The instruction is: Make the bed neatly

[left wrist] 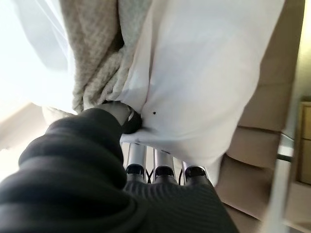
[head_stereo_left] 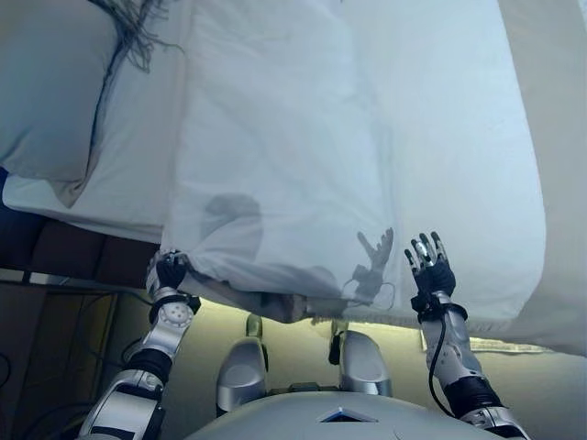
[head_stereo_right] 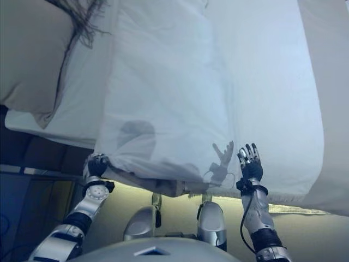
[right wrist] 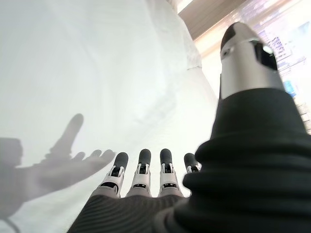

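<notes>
White duvet (head_stereo_left: 303, 137): smooth matt woven cloth, softly creased, filling the centre of the frame. Its lower left corner bunches in the left hand (head_stereo_left: 171, 271), whose cover is dark ribbed fabric and whose fingers are brushed silver metal. Beige knitted blanket (left wrist: 97, 58): coarse, nubbly, loosely textured cloth beside the duvet corner. Pillow (head_stereo_left: 50, 92), upper left: matt grey-beige cloth. Right hand (head_stereo_left: 431, 266), lower right: satin silver fingers (right wrist: 141, 177) with matt dark tips, ribbed dark cover.

A bedroom: a bed (head_stereo_left: 514, 137) with white duvet (head_stereo_left: 303, 147) and grey-beige pillow (head_stereo_left: 50, 92).
</notes>
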Available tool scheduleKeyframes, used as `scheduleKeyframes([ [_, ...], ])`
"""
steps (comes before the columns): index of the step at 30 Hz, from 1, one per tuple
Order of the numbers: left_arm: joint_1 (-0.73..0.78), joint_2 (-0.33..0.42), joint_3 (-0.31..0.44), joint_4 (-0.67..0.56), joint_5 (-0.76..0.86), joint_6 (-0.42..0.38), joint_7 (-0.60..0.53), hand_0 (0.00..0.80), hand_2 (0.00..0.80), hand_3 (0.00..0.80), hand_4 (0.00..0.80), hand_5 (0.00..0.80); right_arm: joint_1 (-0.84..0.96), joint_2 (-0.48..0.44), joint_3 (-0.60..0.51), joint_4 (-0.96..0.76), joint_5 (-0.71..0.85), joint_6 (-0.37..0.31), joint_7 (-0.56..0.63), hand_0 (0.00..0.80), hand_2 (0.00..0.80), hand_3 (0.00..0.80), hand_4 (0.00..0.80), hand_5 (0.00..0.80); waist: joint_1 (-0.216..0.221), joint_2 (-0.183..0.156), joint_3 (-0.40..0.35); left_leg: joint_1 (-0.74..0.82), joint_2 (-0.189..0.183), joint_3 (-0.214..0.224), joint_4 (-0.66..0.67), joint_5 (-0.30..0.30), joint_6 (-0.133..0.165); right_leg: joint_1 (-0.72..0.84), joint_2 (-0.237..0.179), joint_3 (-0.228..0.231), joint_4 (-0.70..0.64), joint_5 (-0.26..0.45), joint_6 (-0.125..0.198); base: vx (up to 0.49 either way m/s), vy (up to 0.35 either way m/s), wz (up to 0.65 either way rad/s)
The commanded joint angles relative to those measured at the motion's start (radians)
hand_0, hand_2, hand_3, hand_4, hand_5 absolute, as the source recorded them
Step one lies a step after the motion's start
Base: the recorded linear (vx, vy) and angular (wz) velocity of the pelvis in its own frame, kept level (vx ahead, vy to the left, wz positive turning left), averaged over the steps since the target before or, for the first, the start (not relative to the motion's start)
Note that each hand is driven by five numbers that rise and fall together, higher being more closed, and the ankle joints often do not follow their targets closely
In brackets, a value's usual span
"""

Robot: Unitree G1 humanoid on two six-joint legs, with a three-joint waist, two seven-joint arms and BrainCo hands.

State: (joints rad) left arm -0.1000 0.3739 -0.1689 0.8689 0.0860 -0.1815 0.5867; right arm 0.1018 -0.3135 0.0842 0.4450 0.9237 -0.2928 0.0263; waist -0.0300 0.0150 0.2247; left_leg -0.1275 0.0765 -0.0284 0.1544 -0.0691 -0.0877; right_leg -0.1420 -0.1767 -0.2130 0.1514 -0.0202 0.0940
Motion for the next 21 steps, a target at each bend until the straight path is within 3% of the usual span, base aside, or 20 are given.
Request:
scheduleKeyframes([
  [1,0.069,0.130,0.100,0.091,-0.017,0.074,0.037,0.800,0.800,0.800,0.800,0.800,0.035,0.015,-0.046,-0.034,-0.029,-0.006,0.019,0.000,0.000,0.000,0.000,0.000,0.065,-0.016,-0.047,-0.025,0.003,0.033,-0.042,0.079,0.033,0.031,-0.074,-0.008,-0.014,0.033,0.068,0.071,0.050,0.02],
  [5,0.113,0.145,0.138,0.213,-0.036,0.146,0.044,0.800,0.800,0.800,0.800,0.800,0.049,0.002,-0.042,-0.033,-0.031,0.007,0.013,0.000,0.000,0.000,0.000,0.000,0.069,-0.011,-0.077,-0.002,0.003,0.028,-0.064,0.084,0.028,0.057,-0.073,-0.018,-0.040,0.037,0.069,0.081,0.061,0.05],
  [12,0.155,0.170,0.223,0.299,-0.033,0.108,-0.002,0.800,0.800,0.800,0.800,0.800,0.069,-0.006,-0.063,0.002,-0.040,0.008,0.040,0.000,0.000,0.000,0.000,0.000,0.074,0.004,-0.110,0.014,0.002,0.019,-0.069,0.080,0.024,0.081,-0.079,-0.027,-0.051,0.029,0.074,0.062,0.053,0.00],
  [13,0.154,0.171,0.223,0.296,-0.032,0.103,-0.020,0.740,0.740,0.740,0.740,0.740,0.071,-0.006,-0.068,0.005,-0.040,0.009,0.043,0.000,0.000,0.000,0.000,0.000,0.076,0.005,-0.112,0.014,0.001,0.015,-0.068,0.078,0.024,0.082,-0.081,-0.028,-0.050,0.029,0.075,0.046,0.031,0.01],
  [14,0.152,0.167,0.221,0.292,-0.031,0.097,-0.048,0.260,0.260,0.260,0.260,0.260,0.073,-0.006,-0.071,0.007,-0.041,0.010,0.044,0.000,0.000,0.000,0.000,0.000,0.079,0.007,-0.114,0.012,0.000,0.012,-0.066,0.077,0.024,0.081,-0.083,-0.029,-0.048,0.029,0.076,0.035,0.019,0.02],
  [15,0.151,0.162,0.219,0.289,-0.020,0.091,-0.082,0.000,0.000,0.000,0.000,0.000,0.075,-0.004,-0.073,0.007,-0.042,0.011,0.044,0.000,0.000,0.000,0.000,0.000,0.081,0.008,-0.116,0.011,0.000,0.009,-0.065,0.076,0.024,0.080,-0.084,-0.031,-0.047,0.029,0.077,0.000,0.000,0.00],
  [21,0.124,0.125,0.093,0.316,0.054,0.125,-0.228,0.000,0.000,0.000,0.000,0.000,0.061,-0.011,-0.075,-0.014,-0.051,0.044,0.039,0.000,0.000,0.000,0.000,0.000,0.067,0.010,-0.103,0.000,-0.003,0.017,-0.046,0.063,0.029,0.066,-0.086,-0.015,-0.037,0.027,0.081,0.002,0.004,0.01],
])
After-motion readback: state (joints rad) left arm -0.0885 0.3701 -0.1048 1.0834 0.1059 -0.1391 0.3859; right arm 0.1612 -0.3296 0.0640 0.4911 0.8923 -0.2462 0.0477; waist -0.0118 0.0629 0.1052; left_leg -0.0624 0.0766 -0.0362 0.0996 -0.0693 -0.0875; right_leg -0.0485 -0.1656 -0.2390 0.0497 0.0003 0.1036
